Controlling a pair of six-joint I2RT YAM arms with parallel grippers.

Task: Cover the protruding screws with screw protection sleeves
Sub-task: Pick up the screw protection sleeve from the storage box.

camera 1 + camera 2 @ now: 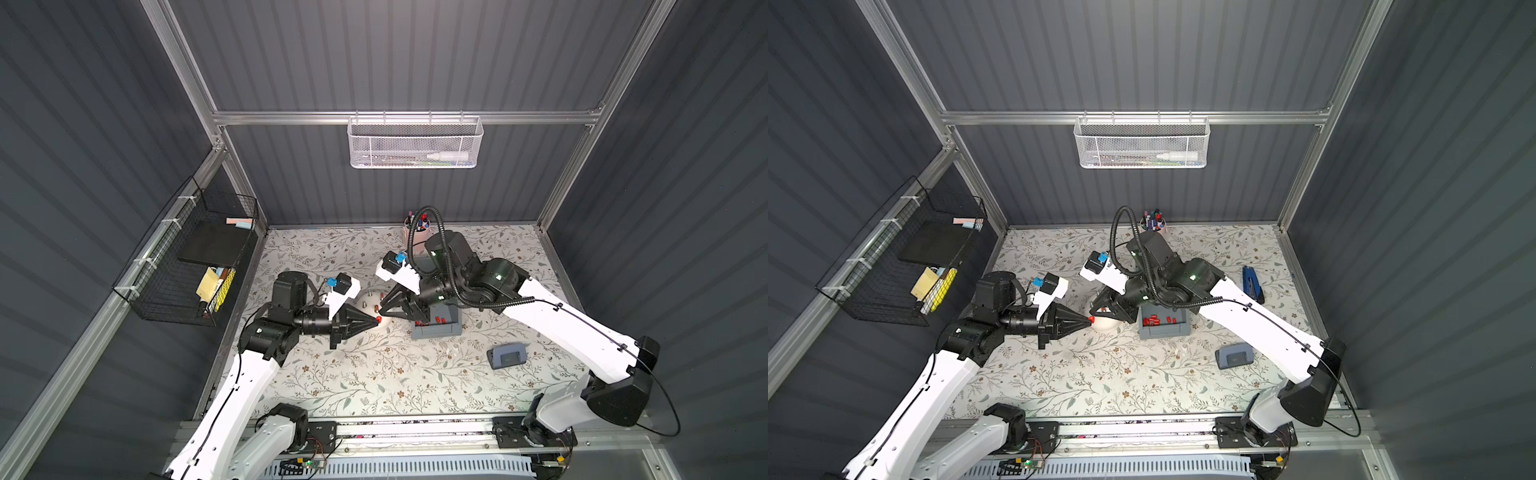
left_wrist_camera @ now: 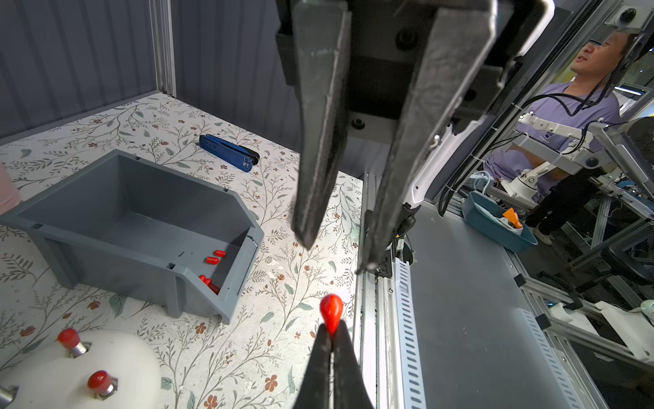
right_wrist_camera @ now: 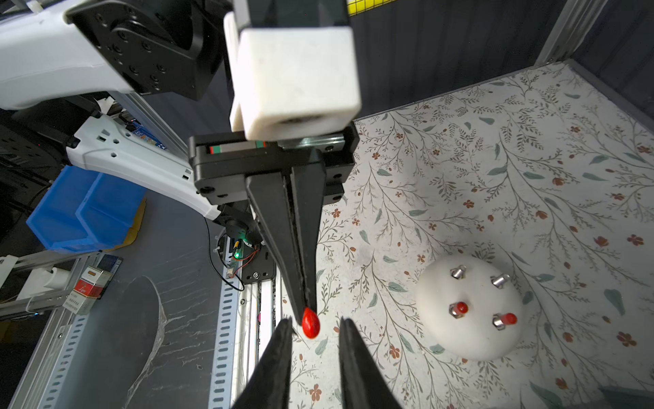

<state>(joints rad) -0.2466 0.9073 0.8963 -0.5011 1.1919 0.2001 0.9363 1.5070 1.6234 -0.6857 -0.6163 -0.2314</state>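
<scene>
The left pincer (image 3: 307,305) is clamped tight on one end of a red cap (image 3: 310,323), held clear of the patterned table (image 3: 495,159). The cap sits at the very ends of the tips. The right pincer (image 2: 337,255) faces it tip to tip, jaws partly apart. Both jaws are still short of the cap and above it, gripping nothing. Nearby stands the white dome (image 3: 472,341) with its four screws (image 3: 499,280): two wear red caps, two are bare. From above, the right pincer hides much of the dome. Spare caps (image 2: 212,260) lie in the grey bin (image 2: 106,198), partly covered by the right arm.
</scene>
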